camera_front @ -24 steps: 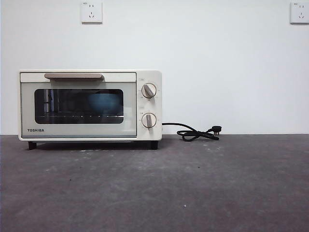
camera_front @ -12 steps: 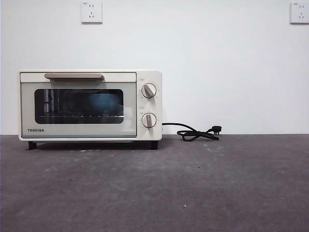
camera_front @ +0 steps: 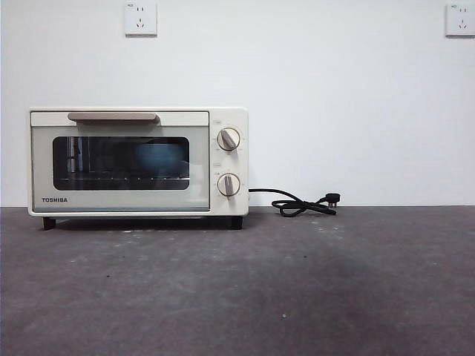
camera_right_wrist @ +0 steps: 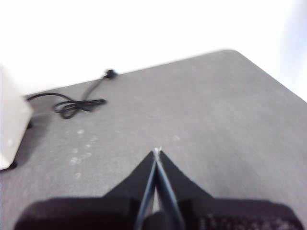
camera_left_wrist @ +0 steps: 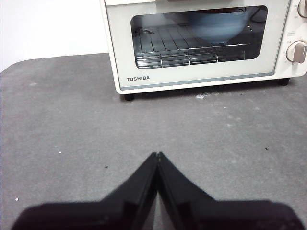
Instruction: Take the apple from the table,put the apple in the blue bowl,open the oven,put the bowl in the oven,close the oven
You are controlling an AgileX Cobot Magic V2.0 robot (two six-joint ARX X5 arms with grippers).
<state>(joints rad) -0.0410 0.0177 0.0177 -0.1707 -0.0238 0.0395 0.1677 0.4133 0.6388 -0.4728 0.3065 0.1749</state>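
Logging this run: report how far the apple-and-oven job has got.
Done: the blue bowl sits on the rack inside the oven, whose door is shut. The apple is not visible through the glass. In hand: nothing; left end effector and right end effector are shut, empty, over the table. Nothing visible remains.

cream-white oven (camera_front: pixel 138 162), light-blue bowl (camera_front: pixel 159 157), dark grey speckled table (camera_front: pixel 297 289)

Even bright light; soft shadow under oven (camera_front: pixel 138 162); right wrist view blurred, wall overexposed; front view sharp.
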